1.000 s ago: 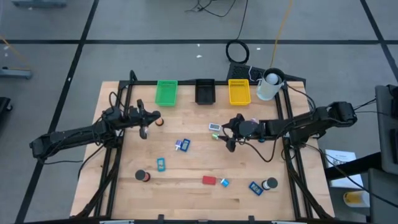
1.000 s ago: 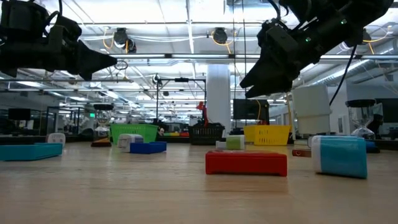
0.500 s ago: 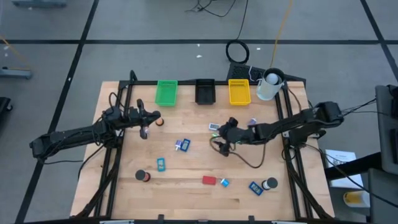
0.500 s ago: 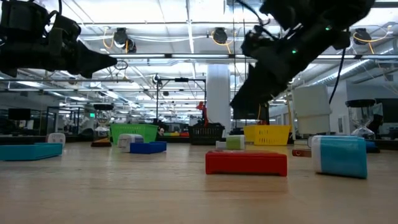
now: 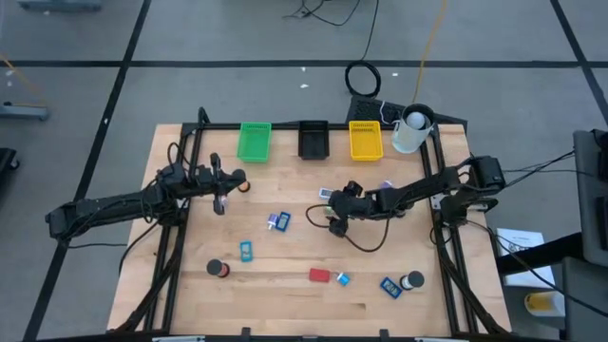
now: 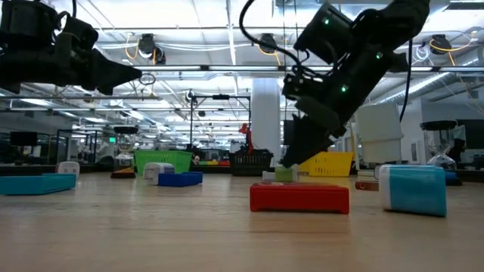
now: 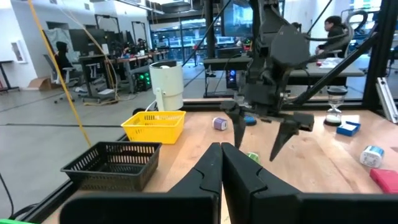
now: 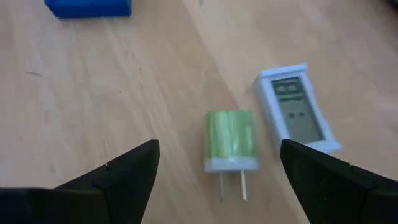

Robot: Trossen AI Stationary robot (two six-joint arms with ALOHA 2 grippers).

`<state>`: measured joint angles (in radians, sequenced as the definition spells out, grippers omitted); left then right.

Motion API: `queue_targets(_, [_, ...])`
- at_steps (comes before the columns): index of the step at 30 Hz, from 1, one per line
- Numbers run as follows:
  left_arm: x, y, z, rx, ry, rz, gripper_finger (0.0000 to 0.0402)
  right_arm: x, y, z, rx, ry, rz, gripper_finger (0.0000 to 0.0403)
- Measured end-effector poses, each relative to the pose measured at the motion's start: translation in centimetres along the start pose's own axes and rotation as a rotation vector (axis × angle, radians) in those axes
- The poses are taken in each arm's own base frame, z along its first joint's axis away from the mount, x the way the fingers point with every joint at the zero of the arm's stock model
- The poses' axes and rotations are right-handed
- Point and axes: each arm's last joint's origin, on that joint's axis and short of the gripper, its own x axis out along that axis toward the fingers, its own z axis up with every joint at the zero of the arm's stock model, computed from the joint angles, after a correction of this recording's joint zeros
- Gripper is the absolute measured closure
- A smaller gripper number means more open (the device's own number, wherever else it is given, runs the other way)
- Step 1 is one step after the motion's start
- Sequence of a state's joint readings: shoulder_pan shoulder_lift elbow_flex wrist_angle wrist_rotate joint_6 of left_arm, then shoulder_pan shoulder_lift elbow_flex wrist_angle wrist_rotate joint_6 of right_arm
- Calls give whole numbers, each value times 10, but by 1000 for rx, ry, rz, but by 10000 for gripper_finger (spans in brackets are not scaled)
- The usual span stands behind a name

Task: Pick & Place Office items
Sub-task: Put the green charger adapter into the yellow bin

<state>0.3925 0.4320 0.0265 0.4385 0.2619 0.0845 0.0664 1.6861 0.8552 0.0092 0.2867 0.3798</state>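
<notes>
The right gripper (image 5: pixel 334 221) hangs low over mid-table with fingers spread wide apart, empty. The green plug adapter (image 8: pixel 230 141) lies flat on the wood directly ahead between the fingertips, its long axis running 12-to-6 in the right wrist view, prongs toward 6, a small white display device (image 8: pixel 296 106) just beside it at 2 o'clock. Only the right wrist view shows the prongs. The left gripper (image 5: pixel 219 199), fingers pressed together, waits well apart toward 9.

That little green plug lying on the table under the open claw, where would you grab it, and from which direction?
I'd take the green plug across its blocky green body, not by the two thin metal prongs at one end. It lies flat on the table, so coming straight down suits it. The right gripper already hangs open above it. A white device lies close by one flank, so that finger needs care.
</notes>
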Motion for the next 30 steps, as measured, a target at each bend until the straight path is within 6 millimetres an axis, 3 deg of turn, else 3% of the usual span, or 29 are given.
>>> queue_targets(8, [1,-3,1,-1,-6,-21,375,8,1,-4,10,8,-3,133])
queue_targets(17, [1,-3,0,29,-3,-26,397,8,1,-4,17,9,-7,228])
queue_targets(22, [1,-3,0,11,-2,-26,389,8,1,-4,9,8,-4,269])
queue_targets(26, [1,-3,0,-3,-2,-26,373,8,1,-4,0,8,-3,277])
queue_targets(30, [1,-3,0,-18,-1,-27,370,4,1,-3,-3,9,3,259])
